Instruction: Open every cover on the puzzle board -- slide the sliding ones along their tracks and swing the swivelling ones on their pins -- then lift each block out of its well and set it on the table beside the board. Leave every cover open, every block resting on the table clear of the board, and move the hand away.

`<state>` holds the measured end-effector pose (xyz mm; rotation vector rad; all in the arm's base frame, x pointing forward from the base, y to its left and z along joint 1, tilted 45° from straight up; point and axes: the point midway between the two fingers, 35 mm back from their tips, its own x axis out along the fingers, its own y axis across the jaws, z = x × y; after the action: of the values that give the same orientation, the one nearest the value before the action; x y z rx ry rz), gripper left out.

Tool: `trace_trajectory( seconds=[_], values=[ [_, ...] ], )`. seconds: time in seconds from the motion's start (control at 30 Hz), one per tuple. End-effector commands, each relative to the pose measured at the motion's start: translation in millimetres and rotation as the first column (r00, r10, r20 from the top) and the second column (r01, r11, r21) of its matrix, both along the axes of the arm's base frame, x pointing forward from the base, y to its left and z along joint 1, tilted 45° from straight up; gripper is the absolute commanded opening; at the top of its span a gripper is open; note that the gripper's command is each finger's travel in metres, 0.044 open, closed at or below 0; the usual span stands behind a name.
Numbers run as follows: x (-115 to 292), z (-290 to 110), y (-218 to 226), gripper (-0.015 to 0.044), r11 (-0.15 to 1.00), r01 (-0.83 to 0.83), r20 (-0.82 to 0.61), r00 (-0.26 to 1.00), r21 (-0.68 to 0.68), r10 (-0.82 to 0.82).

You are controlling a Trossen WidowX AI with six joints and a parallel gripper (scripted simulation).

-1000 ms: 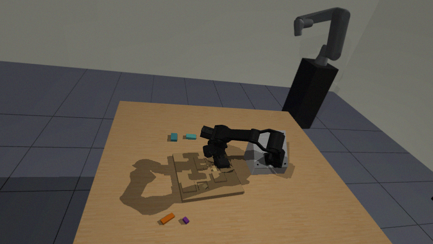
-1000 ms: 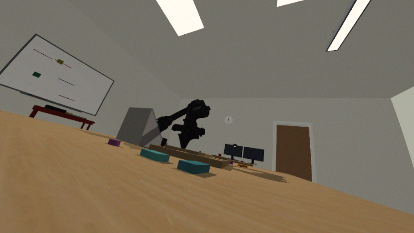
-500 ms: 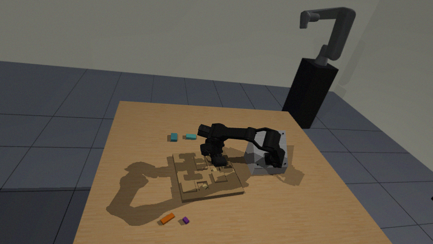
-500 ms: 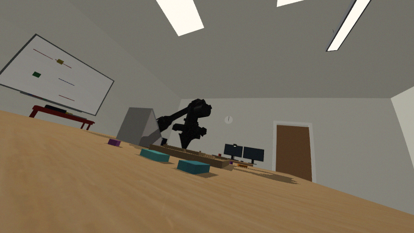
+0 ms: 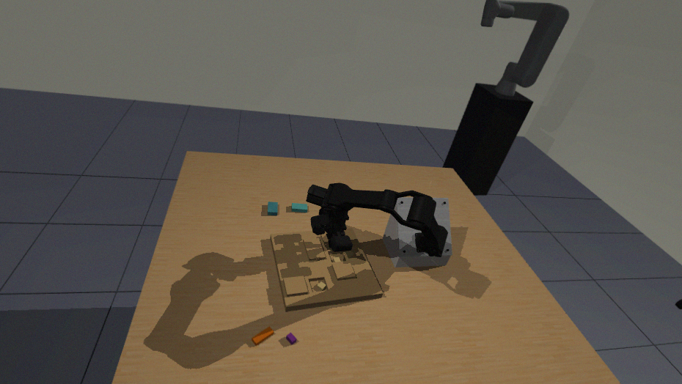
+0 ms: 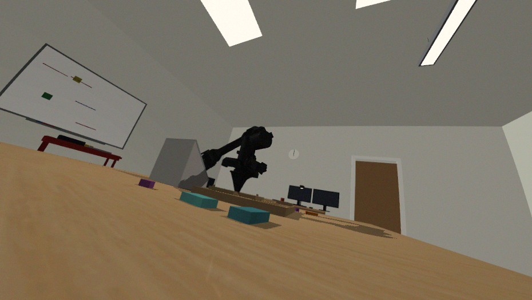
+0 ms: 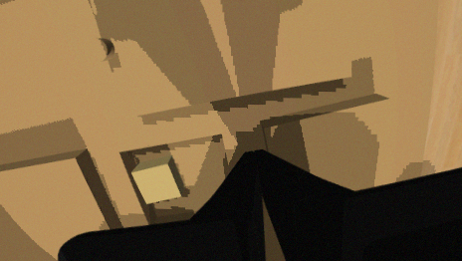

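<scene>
The puzzle board (image 5: pixel 364 287) (image 6: pixel 260 203) (image 7: pixel 319 50) lies flat on the table. A pale yellow block (image 5: pixel 321 286) sits in an uncovered well near the board's front edge, with a square cover (image 5: pixel 295 285) beside it on the left. Another pale yellow block (image 5: pixel 336 259) (image 7: pixel 157 184) sits in an uncovered well near the middle, with a square cover (image 5: pixel 344 270) beside it. My gripper (image 6: pixel 237 191) (image 7: pixel 254 159) is shut and empty, pointing down low over the board, just beside that middle well. The arm and its shadow hide part of the board's back half.
Two teal pieces (image 5: pixel 272 208) (image 5: pixel 299 207) (image 6: pixel 248 214) (image 6: pixel 198 200) lie behind the board. An orange piece (image 5: pixel 262 336) and a purple piece (image 5: pixel 291 338) lie in front. Another purple piece (image 6: pixel 146 183) lies near the grey base box (image 5: pixel 419 233) (image 6: pixel 174 160).
</scene>
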<state>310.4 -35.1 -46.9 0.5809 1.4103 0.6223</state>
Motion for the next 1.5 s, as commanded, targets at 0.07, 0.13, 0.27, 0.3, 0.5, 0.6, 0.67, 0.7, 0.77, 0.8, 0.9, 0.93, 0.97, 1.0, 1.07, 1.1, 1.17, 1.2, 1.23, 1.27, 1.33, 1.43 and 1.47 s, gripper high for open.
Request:
trace_trajectory(
  seconds=[0.07, 0.13, 0.27, 0.3, 0.5, 0.6, 0.67, 0.7, 0.77, 0.8, 0.9, 0.93, 0.97, 1.0, 1.07, 1.1, 1.17, 1.2, 1.23, 1.27, 1.33, 1.43, 1.47],
  values=[
    [1.3, 4.0, -5.9, 0.0000, 1.000, -0.006, 0.005, 1.000, -0.006, 0.006],
    [1.4, 5.6, -7.8, 0.0000, 1.000, -0.006, 0.005, 1.000, -0.006, 0.006],
    [1.6, 9.0, -11.6, 0.0000, 1.000, -0.006, 0.004, 1.000, -0.007, 0.006],
    [1.7, 9.8, -12.6, 0.0000, 1.000, -0.006, 0.004, 1.000, -0.007, 0.006],
    [1.8, 14.9, -18.3, 0.0000, 1.000, -0.006, 0.004, 1.000, -0.008, 0.006],
    [1.8, 17.5, -21.1, 0.0000, 1.000, -0.006, 0.004, 1.000, -0.008, 0.006],
    [1.7, 19.3, -23.0, 0.0000, 1.000, -0.006, 0.004, 1.000, -0.008, 0.006],
    [1.7, 20.2, -23.9, 0.0000, 1.000, -0.006, 0.004, 1.000, -0.008, 0.006],
    [1.7, 22.0, -25.8, 0.0000, 1.000, -0.006, 0.004, 1.000, -0.008, 0.006],
    [1.6, 22.8, -26.7, 0.0000, 1.000, -0.006, 0.004, 1.000, -0.008, 0.006],
    [1.5, 25.5, -29.5, 0.0000, 1.000, -0.006, 0.004, 1.000, -0.008, 0.006],
    [1.4, 26.4, -30.5, 0.0000, 1.000, -0.006, 0.004, 1.000, -0.008, 0.006],
    [1.3, 27.3, -31.4, 0.0000, 1.000, -0.006, 0.004, 1.000, -0.008, 0.006],
    [1.2, 28.3, -32.3, 0.0000, 1.000, -0.006, 0.004, 1.000, -0.008, 0.006],
    [1.1, 26.7, -30.8, 0.0000, 1.000, 0.012, -0.011, 1.000, -0.002, -0.012],
    [1.8, 26.6, -31.6, 0.0000, 0.999, 0.046, -0.045, 0.998, 0.000, -0.046],
    [4.5, 26.2, -34.8, 0.0000, 0.985, 0.171, -0.168, 0.971, -0.004, -0.169],
    [5.9, 26.0, -36.6, 0.0000, 0.971, 0.239, -0.234, 0.943, -0.013, -0.235],
    [7.4, 25.7, -38.3, 0.0000, 0.952, 0.305, -0.299, 0.906, -0.027, -0.299],
    [8.8, 25.5, -40.1, 0.0000, 0.929, 0.368, -0.362, 0.860, -0.045, -0.359],
    [11.6, 25.0, -43.6, 0.0000, 0.869, 0.485, -0.477, 0.744, -0.094, -0.467],
    [15.6, 24.1, -48.8, 0.0000, 0.754, 0.627, -0.616, 0.519, -0.196, -0.593],
    [17.0, 23.8, -50.6, 0.0000, 0.709, 0.664, -0.652, 0.433, -0.237, -0.623]
  ],
)
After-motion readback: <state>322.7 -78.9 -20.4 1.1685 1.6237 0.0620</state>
